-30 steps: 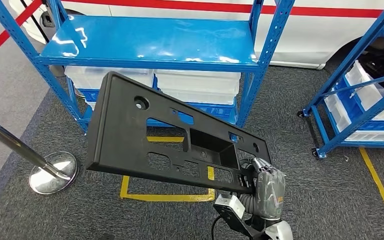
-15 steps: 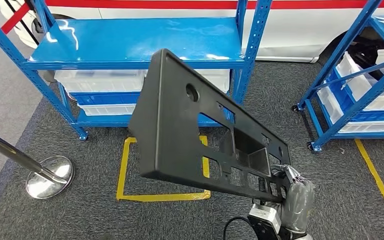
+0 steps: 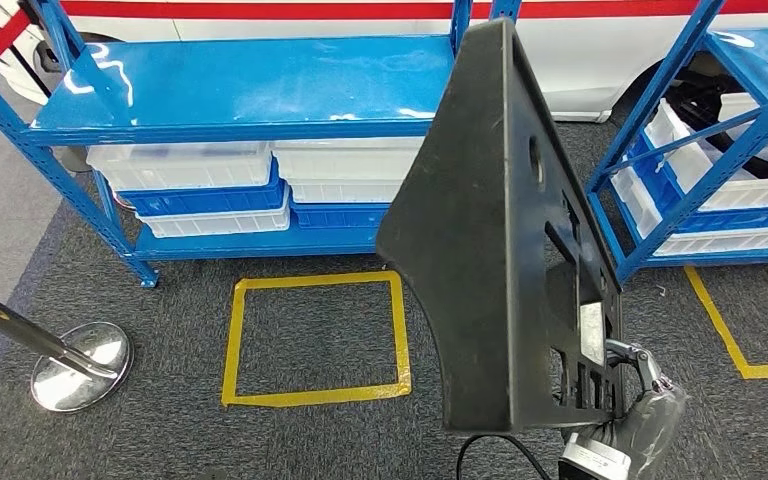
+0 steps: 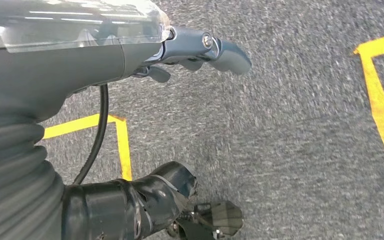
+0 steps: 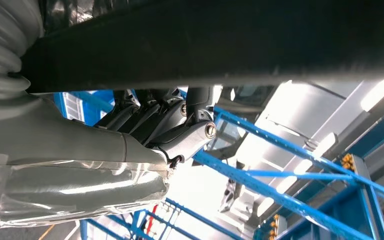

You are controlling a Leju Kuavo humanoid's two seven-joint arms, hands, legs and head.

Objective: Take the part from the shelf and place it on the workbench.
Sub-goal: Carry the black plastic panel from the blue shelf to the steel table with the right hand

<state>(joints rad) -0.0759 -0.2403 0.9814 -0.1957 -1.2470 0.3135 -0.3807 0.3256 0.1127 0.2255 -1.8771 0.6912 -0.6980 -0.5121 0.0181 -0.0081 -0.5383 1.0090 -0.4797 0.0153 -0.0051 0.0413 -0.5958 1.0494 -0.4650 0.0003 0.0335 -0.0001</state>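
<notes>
My right robot hand [image 3: 645,405] grips the black part [image 3: 500,250] by its lower edge; the part stands nearly upright above it. My left robot hand [image 4: 130,55] hangs over carpet, fingers apart, holding nothing.

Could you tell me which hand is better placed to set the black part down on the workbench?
The right. The right hand already grips the black part at its lower end, holding it nearly on edge. The left hand hangs over the carpet, holding nothing. No workbench is in view.
</notes>
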